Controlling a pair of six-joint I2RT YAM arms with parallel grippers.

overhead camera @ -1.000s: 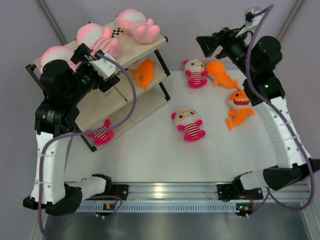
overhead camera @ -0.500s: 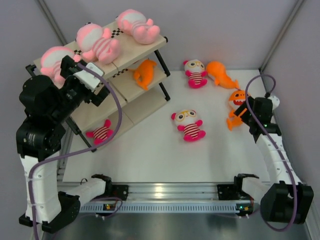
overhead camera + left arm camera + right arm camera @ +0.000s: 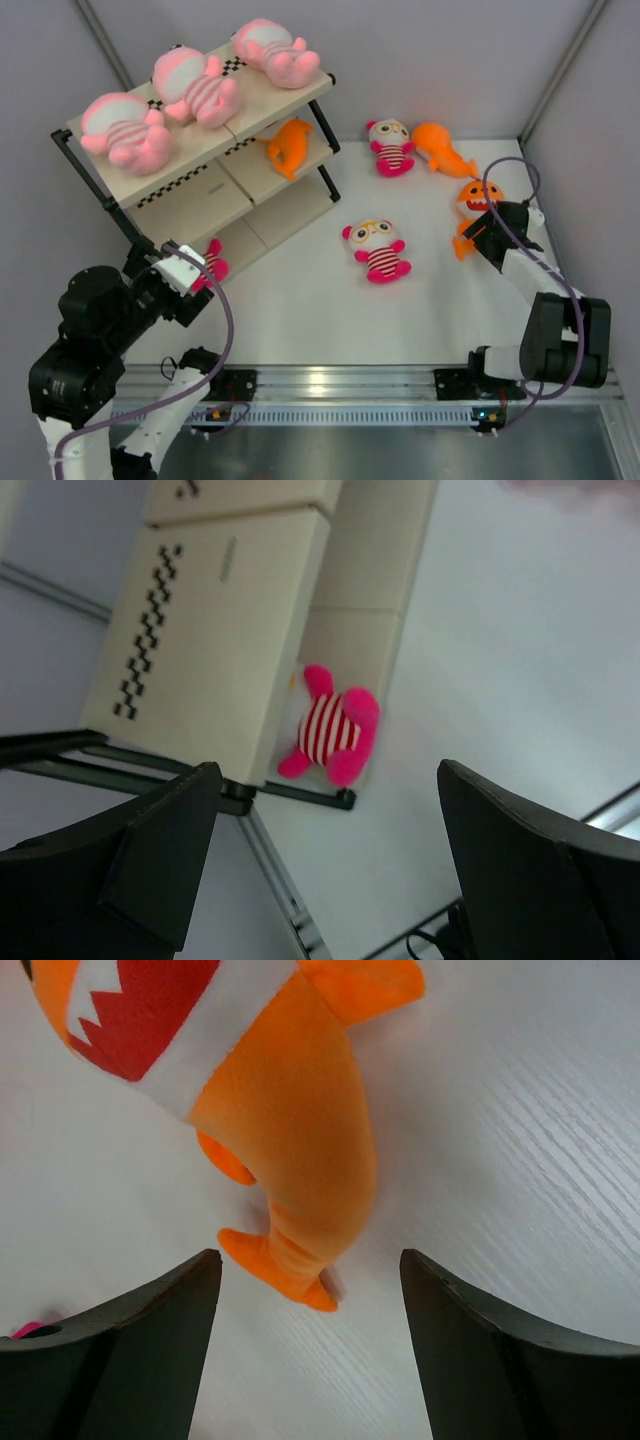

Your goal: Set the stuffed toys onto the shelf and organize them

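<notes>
The shelf stands at the back left. Three pale pink toys lie on its top board and an orange fish on the middle board. A magenta striped doll lies on the bottom board; the left wrist view shows it at the shelf's corner. My left gripper is open and empty, high above the table, well away from that doll. My right gripper is open and empty, low over the tail of the orange shark, not touching it.
On the white table lie a magenta doll in the middle, another magenta doll at the back, and an orange fish beside it. The enclosure walls stand close on the left, the back and the right.
My left arm has dropped from the shelf's top tier to beside its front left corner, still high above the table. My right arm has come down from high at the back to the shark on the right.
</notes>
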